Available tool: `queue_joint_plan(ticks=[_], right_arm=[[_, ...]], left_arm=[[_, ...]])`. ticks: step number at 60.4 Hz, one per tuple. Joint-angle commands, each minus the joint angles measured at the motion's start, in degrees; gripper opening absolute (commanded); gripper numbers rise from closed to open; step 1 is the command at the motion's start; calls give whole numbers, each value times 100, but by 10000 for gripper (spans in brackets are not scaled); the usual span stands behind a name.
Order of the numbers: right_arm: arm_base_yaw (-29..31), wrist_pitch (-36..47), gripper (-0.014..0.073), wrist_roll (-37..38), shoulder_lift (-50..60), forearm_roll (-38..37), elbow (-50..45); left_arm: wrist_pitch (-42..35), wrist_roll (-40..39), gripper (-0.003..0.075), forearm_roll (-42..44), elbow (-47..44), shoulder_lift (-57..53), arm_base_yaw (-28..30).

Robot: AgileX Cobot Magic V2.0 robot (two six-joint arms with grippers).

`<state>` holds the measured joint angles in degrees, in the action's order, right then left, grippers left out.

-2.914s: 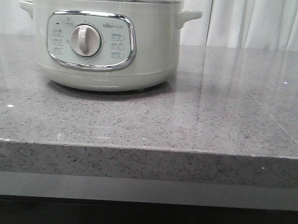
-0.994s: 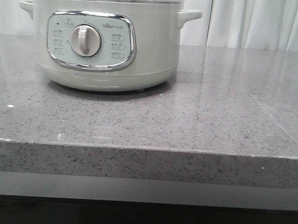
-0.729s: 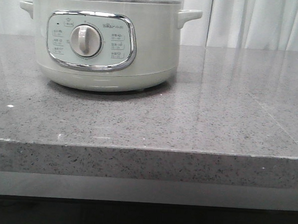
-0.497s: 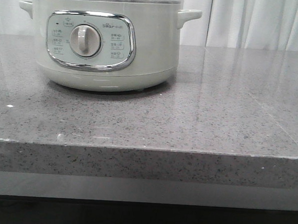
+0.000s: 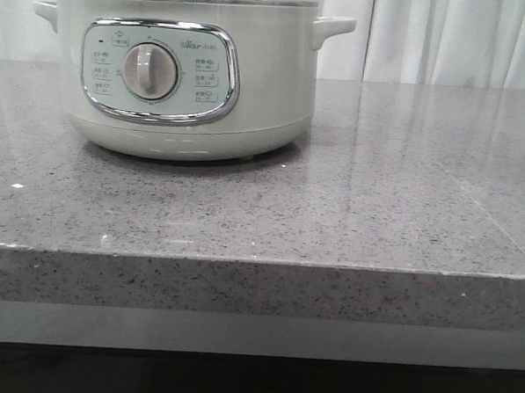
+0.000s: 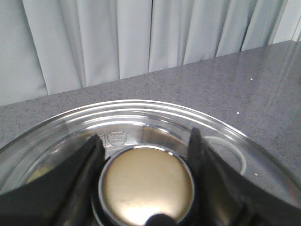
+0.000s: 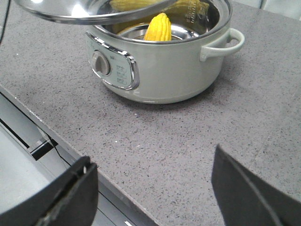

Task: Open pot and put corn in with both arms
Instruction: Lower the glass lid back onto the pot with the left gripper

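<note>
Grey speckled stone surface (image 5: 332, 209) carries the pot (image 5: 185, 74) in the front view, contents unseen. Left wrist view: the left hand (image 6: 143, 165) clamps the glass lid's (image 6: 225, 136) brass knob (image 6: 146, 183). Right wrist view: the corn (image 7: 158, 27) stands inside the pot; right hand (image 7: 150, 188) spread apart, nearer than it.

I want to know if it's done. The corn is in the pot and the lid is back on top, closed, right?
Not quite. The corn is in the pot, but the glass lid is not closed. The right wrist view shows it held up above the open rim, and the left wrist view shows the left gripper clamped on the lid's knob.
</note>
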<state>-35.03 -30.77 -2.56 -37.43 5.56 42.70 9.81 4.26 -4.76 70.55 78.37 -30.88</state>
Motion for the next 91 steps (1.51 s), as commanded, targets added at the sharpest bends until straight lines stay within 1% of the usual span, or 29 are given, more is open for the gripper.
queue_joint_plan(ticks=[1, 16, 40, 51, 59, 77, 85, 91], right_arm=[[5, 377, 531, -23, 10, 27, 136], [5, 377, 531, -23, 10, 27, 136], [5, 382, 531, -23, 10, 27, 136], [5, 382, 531, -23, 10, 27, 136], [5, 382, 531, -23, 10, 27, 136], [5, 382, 531, -23, 10, 27, 136], [5, 382, 531, -23, 10, 27, 136], [5, 382, 531, -23, 10, 27, 136]], left_arm=[[-981, 26, 221, 19, 471, 24, -45], [-981, 17, 221, 106, 1012, 684, 116], [-1062, 17, 221, 130, 1206, 1234, 163], [-1170, 17, 221, 130, 1206, 1370, 236], [-1115, 17, 221, 95, 1206, 1394, 332], [-1068, 15, 221, 95, 1206, 1406, 332], [-1068, 15, 221, -242, 1206, 1406, 332], [-1068, 15, 221, -334, 1206, 1406, 318]])
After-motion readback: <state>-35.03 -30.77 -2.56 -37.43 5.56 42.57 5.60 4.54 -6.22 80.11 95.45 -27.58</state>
